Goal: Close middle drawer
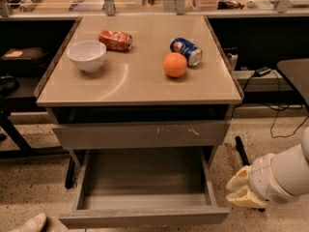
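The middle drawer [145, 217] stands pulled well out at the foot of the table [140, 88]. Its bare box is open to the room and its plain front is nearest the viewer. The gripper [243, 190] hangs low to the right of that front, near its corner but apart from it. It appears set at drawer height so that it can reach the front and push it home. It is partly open.

Above the open box, a scratched drawer front [140, 135] sits under the tabletop. On top, well out of the way, are a bowl [87, 55], a red can [116, 40] and a blue can [186, 51] on their sides, and an orange [175, 65].

A black bar [241, 151] on the floor runs beneath the gripper, partly hidden by it. Cables [285, 112] trail at right. Nothing visible lies across the front itself.
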Available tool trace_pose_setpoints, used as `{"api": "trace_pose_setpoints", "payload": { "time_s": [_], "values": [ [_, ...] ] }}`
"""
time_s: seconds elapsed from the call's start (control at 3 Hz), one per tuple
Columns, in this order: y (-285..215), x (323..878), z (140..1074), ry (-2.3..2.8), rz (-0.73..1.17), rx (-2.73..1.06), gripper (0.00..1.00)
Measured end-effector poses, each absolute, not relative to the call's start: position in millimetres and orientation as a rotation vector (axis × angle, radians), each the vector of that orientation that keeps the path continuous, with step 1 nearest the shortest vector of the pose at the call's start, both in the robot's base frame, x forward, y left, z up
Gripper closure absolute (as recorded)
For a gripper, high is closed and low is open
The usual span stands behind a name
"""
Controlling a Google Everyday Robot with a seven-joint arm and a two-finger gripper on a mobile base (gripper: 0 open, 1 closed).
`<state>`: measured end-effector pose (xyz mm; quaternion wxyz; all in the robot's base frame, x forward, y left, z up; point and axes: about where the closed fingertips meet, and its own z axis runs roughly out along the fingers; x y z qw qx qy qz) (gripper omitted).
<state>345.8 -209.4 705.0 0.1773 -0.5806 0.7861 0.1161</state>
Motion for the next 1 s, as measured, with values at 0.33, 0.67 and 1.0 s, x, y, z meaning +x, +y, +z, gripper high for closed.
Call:
{"api": "trace_pose_setpoints", "payload": {
  "time_s": [0.33, 0.67, 1.0],
  "values": [
    [-210, 346, 699, 2.229, 0.342, -1.638, 0.88],
    [-210, 346, 699, 2.229, 0.342, -1.638, 1.00],
    [-211, 354, 653, 2.263, 0.390, -1.598, 1.00]
  ]
}}
